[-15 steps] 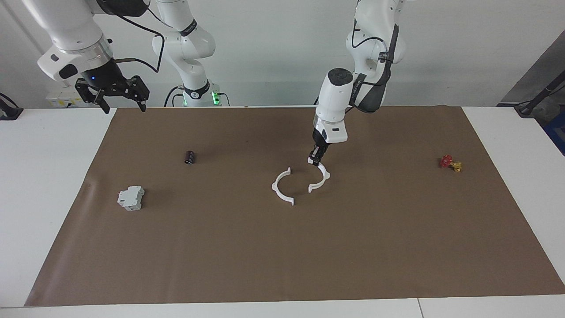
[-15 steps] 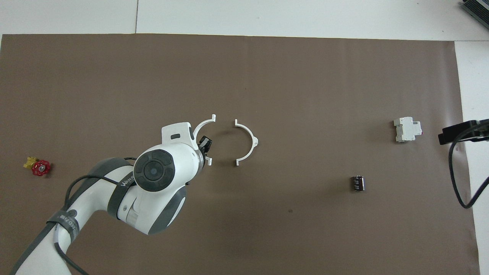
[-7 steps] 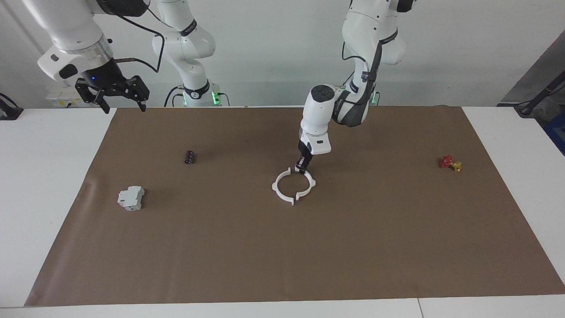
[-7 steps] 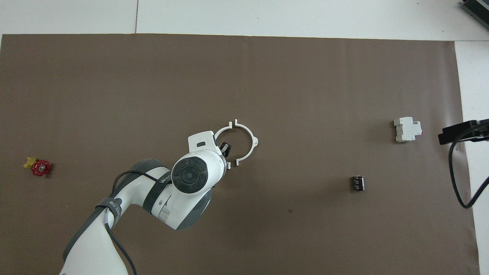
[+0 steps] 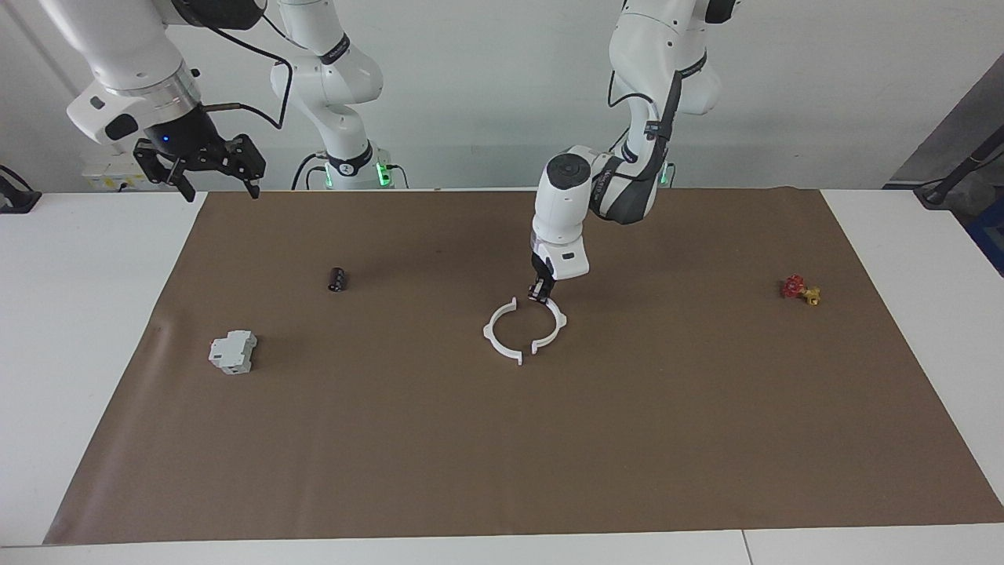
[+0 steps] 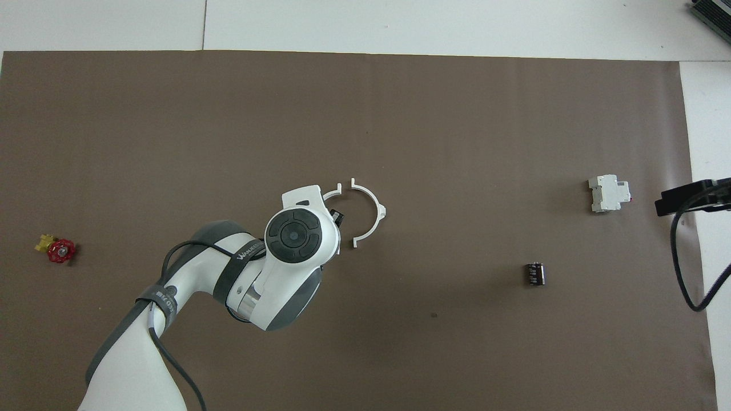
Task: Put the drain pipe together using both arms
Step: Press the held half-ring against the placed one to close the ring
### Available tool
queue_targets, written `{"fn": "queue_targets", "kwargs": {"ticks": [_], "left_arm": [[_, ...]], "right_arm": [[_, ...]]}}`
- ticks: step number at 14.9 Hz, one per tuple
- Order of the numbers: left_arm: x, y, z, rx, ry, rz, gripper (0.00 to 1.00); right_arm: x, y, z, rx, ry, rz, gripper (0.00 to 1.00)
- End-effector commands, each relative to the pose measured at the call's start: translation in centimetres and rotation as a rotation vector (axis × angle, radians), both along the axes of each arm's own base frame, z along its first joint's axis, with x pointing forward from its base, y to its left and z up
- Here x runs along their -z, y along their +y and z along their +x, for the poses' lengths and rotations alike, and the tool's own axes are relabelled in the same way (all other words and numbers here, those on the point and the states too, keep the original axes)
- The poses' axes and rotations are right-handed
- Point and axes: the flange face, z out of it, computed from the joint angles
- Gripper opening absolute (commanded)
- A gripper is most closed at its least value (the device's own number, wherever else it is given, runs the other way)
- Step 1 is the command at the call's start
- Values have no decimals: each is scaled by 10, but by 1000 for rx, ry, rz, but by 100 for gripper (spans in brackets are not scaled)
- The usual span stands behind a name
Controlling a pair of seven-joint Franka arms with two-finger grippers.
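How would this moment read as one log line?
left hand: at pipe half | other half: ends nearly meeting, small gaps | right hand: waiting, open

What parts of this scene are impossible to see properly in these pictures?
- Overhead view: the left arm's wrist covers much of one pipe half.
- Facing view: whether the left gripper actually grips that half is too small to tell.
- Overhead view: the right gripper is cut off by the edge.

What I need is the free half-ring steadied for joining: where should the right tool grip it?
Probably mid-arc on the free half-ring, coming straight down, one finger inside the curve, one outside. It lies flat on the mat, so only its thin band can be pinched, leaving end tabs free for the other half-ring.
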Motion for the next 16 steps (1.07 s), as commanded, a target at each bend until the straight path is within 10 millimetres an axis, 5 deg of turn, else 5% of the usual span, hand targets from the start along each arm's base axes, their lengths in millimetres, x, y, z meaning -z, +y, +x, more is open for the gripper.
{"fn": "queue_targets", "kwargs": {"ticks": [1,16], "left_arm": [[-8,-6,0,-74,-15,56,2],[-1,-9,0,-158,-100,102,2]], "right_arm": [[0,-2,-3,12,-15,8,100],[0,-2,-3,12,-14,8,100]]}}
